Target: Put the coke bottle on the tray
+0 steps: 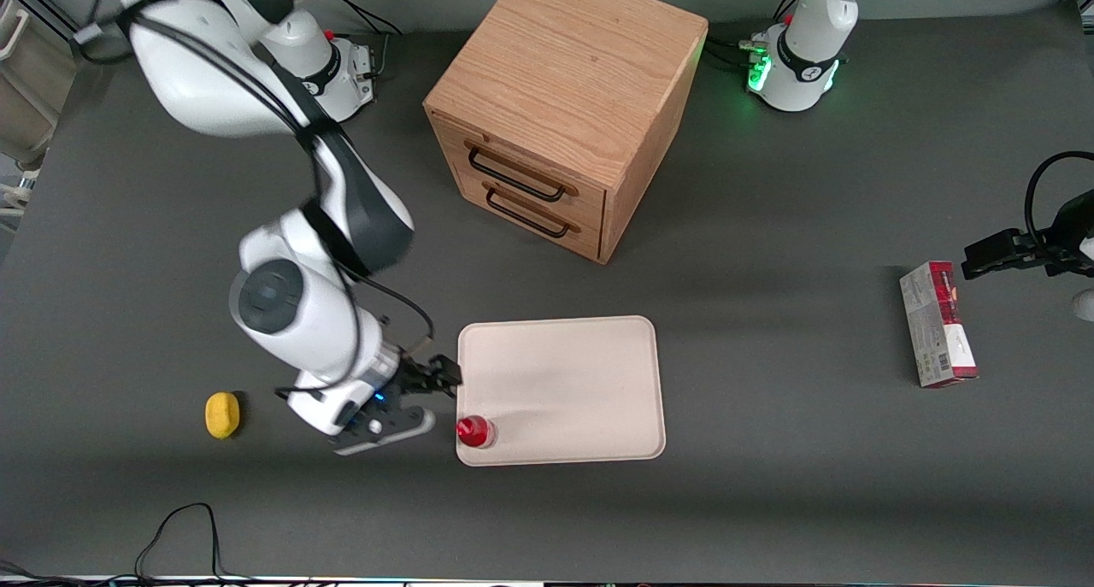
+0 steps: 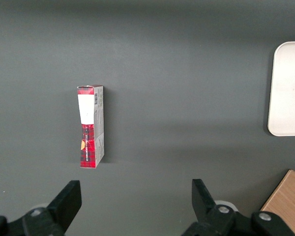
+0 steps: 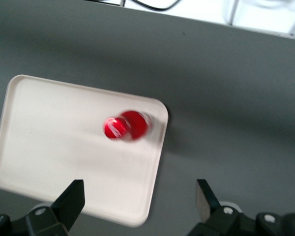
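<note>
The small red coke bottle [image 1: 474, 431] stands upright on the cream-white tray [image 1: 564, 382], in the tray corner nearest the front camera at the working arm's end. In the right wrist view the coke bottle [image 3: 127, 126] shows from above, just inside the tray's rim [image 3: 157, 147]. My gripper [image 1: 438, 375] hangs open at the tray's edge toward the working arm, a little farther from the front camera than the bottle and apart from it. Nothing is between its fingers [image 3: 73, 197]; the gripper [image 3: 140, 196] is high above the table, just beside the tray.
A wooden two-drawer cabinet [image 1: 555, 117] stands farther from the front camera than the tray. A yellow object [image 1: 222, 414] lies on the table toward the working arm's end. A red-and-white carton [image 1: 938, 324] lies toward the parked arm's end.
</note>
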